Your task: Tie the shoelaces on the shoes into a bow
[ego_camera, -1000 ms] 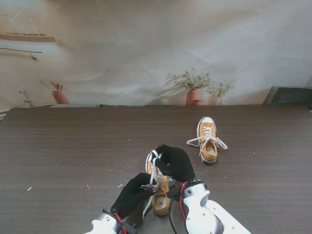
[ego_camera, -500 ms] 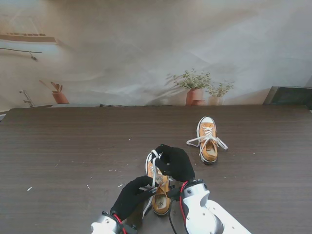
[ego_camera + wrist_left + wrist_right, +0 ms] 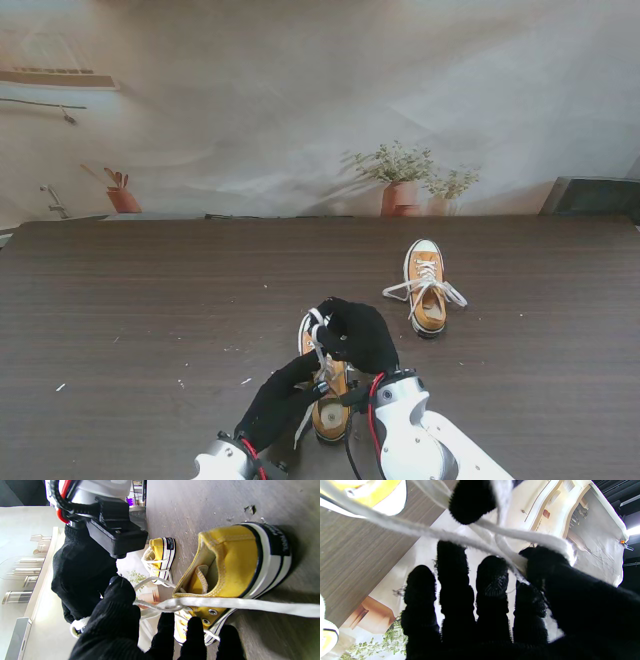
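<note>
The near yellow shoe (image 3: 330, 412) stands close to me, toe pointing away, its middle covered by both black-gloved hands. My left hand (image 3: 281, 398) reaches in from the shoe's left, its thumb (image 3: 117, 605) and fingers open around a white lace (image 3: 225, 603) that runs taut across the shoe's opening (image 3: 232, 560). My right hand (image 3: 358, 335) hovers over the toe end. In the right wrist view its thumb (image 3: 545, 557) and forefinger pinch a lace strand (image 3: 420, 531), and the strands cross above the fingertips. No finished bow shows.
A second yellow shoe (image 3: 427, 285) with loose white laces lies farther off to the right on the dark wood table (image 3: 150, 300). Potted plants (image 3: 400, 180) are printed on the backdrop behind the table. Small crumbs dot the wood on the left.
My left hand has stretched farther in toward the shoe's laces and its wrist has shifted slightly right. The right hand and both shoes have stayed put.
</note>
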### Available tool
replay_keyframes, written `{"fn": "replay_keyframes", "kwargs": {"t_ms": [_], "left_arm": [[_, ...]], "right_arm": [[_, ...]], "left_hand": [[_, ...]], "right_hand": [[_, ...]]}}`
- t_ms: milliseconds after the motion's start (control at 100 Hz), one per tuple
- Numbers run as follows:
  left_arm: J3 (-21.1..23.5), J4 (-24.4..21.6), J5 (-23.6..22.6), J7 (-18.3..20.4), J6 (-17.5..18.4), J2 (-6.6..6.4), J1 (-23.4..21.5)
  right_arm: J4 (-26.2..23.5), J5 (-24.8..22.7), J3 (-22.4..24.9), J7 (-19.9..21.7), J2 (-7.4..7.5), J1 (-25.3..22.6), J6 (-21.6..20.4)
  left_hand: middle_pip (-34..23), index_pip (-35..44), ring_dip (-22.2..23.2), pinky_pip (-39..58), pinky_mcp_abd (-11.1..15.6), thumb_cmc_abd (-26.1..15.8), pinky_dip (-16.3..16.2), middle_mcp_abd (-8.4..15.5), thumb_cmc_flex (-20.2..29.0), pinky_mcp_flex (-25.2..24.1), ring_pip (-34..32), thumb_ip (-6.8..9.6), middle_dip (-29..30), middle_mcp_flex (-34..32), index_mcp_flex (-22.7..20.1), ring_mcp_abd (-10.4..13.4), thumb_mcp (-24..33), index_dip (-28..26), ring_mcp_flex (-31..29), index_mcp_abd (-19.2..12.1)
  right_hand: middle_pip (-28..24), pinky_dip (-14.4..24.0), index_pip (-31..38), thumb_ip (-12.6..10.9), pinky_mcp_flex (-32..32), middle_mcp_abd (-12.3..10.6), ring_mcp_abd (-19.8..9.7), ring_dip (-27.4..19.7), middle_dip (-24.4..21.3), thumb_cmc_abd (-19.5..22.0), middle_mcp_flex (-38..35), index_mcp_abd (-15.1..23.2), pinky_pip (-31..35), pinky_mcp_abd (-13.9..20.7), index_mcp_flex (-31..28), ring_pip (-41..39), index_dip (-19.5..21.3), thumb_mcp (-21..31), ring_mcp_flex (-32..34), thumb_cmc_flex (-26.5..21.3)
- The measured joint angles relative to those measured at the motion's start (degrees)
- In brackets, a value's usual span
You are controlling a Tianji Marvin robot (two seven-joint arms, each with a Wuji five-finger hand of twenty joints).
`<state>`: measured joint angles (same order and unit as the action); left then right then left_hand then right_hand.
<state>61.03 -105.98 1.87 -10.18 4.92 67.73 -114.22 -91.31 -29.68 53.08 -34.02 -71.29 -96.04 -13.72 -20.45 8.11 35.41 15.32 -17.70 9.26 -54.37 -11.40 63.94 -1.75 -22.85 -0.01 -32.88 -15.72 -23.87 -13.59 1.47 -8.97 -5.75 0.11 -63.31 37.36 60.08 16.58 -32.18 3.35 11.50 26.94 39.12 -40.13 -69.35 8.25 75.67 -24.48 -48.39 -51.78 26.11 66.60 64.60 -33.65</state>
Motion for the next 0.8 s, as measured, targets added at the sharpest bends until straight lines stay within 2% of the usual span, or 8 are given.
{"fn": "replay_keyframes", "kwargs": {"t_ms": [160, 310, 490, 670, 700, 800], "left_arm": [[0.1, 0.0, 0.0, -0.2, -0.2, 0.04, -0.2], [0.2, 0.0, 0.5, -0.9, -0.1, 0.23, -0.3], [0.1, 0.5, 1.2, -1.6, 0.5, 0.45, 0.0], [-0.2, 0.6, 2.4, -1.6, 0.3, 0.56, 0.6], [-0.3, 0.6, 2.5, -1.7, 0.1, 0.59, 0.7], [-0.7, 0.5, 2.7, -2.3, 0.0, 0.75, 1.0]], "right_arm": [[-0.2, 0.1, 0.4, -0.4, -0.07, -0.4, 0.2], [-0.8, 1.2, 0.8, -0.8, -0.18, -1.2, 0.2], [-1.2, 5.2, 0.9, 2.0, -0.18, -1.9, -1.4], [-0.9, 5.2, 0.7, 2.6, -0.16, -2.1, -1.6], [-0.9, 5.2, 0.7, 2.6, -0.16, -2.2, -1.6], [-0.8, 5.2, 0.8, 2.5, -0.16, -2.3, -2.0]], "left_hand": [[0.0, -3.2, 0.0, 0.0, 0.0, -0.7, 0.0, 0.2, -2.2, -0.4, 0.6, 0.0, 0.0, 1.8, 5.7, 0.2, -0.5, 2.0, 0.2, 0.0], [-0.1, -5.3, 0.0, 0.0, 0.0, -0.7, 0.0, 0.3, -3.2, -1.1, 1.2, 0.0, 0.0, 2.9, 9.1, 0.7, -0.5, 2.9, 0.3, 0.0], [0.0, -5.8, 0.0, 0.0, 0.0, -0.7, 0.0, 0.4, -3.6, -1.7, 2.3, 0.0, 0.0, 4.2, 9.2, 0.9, -0.5, 3.5, 1.2, 0.0], [0.0, -4.9, 0.0, -0.2, 0.1, -0.7, 0.0, 0.4, -4.6, -2.2, 2.7, 0.0, 0.0, 4.6, 9.2, 1.3, -0.5, 3.5, 1.1, 0.0], [0.0, -4.9, 0.0, -0.2, 1.3, -0.7, 0.0, 0.4, -4.8, -2.3, 2.7, 0.0, 0.0, 4.6, 9.2, 1.3, -0.5, 3.5, 1.1, 0.0], [0.0, -4.9, 0.0, -0.2, 1.3, -0.7, 0.0, 0.4, -5.6, -2.3, 2.8, 0.01, 0.0, 4.6, 10.7, 1.4, -0.5, 3.5, 1.1, 0.0]], "right_hand": [[0.0, 0.0, 0.0, 0.0, 0.0, 0.0, 0.0, 0.0, 0.0, 0.0, 0.0, 0.0, 0.0, 0.0, 0.0, 0.0, 0.0, 0.0, 0.0, 0.0], [0.0, 0.0, 0.0, 0.0, 0.0, 0.0, 0.0, 0.0, 0.0, 0.0, 0.0, 0.0, 0.0, 0.0, 0.0, 0.0, 0.0, 0.0, 0.0, 0.0], [0.0, 0.0, 0.0, 0.0, 0.0, 0.0, 0.0, 0.0, 0.0, 0.0, 0.0, 0.0, 0.0, 0.0, 0.0, 0.0, 0.0, 0.0, 0.0, 0.0], [0.0, 0.0, 0.0, 0.0, 0.0, 0.0, 0.0, 0.0, 0.0, 0.0, 0.0, 0.0, 0.0, 0.0, 0.0, 0.0, 0.0, 0.0, 0.0, 0.0], [0.0, 0.0, 0.0, 0.0, 0.0, 0.0, 0.0, 0.0, 0.0, 0.0, 0.0, 0.0, 0.0, 0.0, 0.0, 0.0, 0.0, 0.0, 0.0, 0.0], [0.0, 0.0, 0.0, 0.0, 0.0, 0.0, 0.0, 0.0, 0.0, 0.0, 0.0, 0.0, 0.0, 0.0, 0.0, 0.0, 0.0, 0.0, 0.0, 0.0]]}}
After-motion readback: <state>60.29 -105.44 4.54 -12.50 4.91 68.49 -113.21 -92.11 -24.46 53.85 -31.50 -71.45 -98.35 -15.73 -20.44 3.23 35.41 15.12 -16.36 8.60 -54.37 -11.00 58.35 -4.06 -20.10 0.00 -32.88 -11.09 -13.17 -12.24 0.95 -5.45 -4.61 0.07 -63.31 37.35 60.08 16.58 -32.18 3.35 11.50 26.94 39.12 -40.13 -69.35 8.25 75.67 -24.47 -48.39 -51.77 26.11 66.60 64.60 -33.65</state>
